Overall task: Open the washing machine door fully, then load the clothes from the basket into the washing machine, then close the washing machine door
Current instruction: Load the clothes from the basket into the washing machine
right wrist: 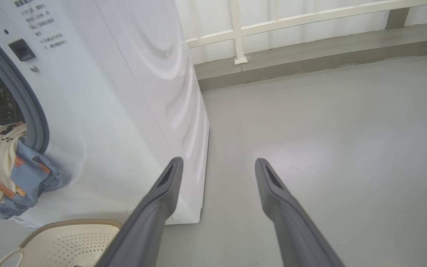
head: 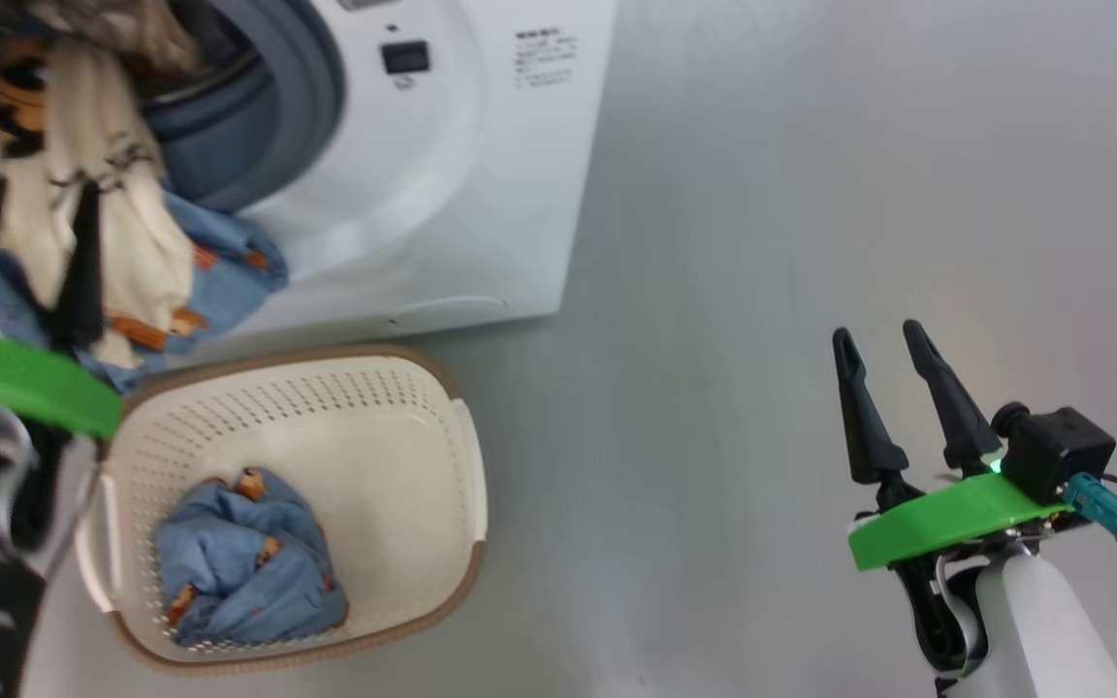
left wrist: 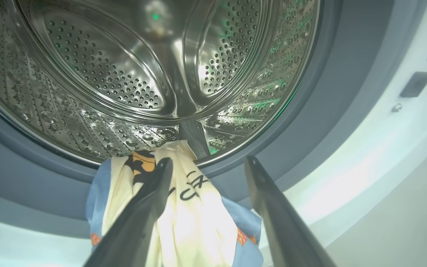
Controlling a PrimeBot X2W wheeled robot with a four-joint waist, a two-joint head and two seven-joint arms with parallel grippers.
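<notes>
The washing machine (head: 462,194) stands with its mouth uncovered; its door is out of view. One of the clothes (head: 132,242), blue with a cream lining, hangs over the grey-blue gasket lip and down the front. My left gripper (head: 43,189) is open right at this garment. In the left wrist view the garment (left wrist: 195,218) lies behind the left finger and partly between the two fingers, with the bare steel drum (left wrist: 106,66) beyond. A second blue garment (head: 248,562) lies bunched in the cream basket (head: 403,388) below the machine. My right gripper (head: 877,332) is open and holds nothing, over the floor to the right.
Grey floor (head: 811,194) stretches to the right of the machine. In the right wrist view a low grey ledge (right wrist: 310,55) with a white railing (right wrist: 239,33) runs behind the machine's side. The basket's rim (right wrist: 69,222) shows at the bottom left there.
</notes>
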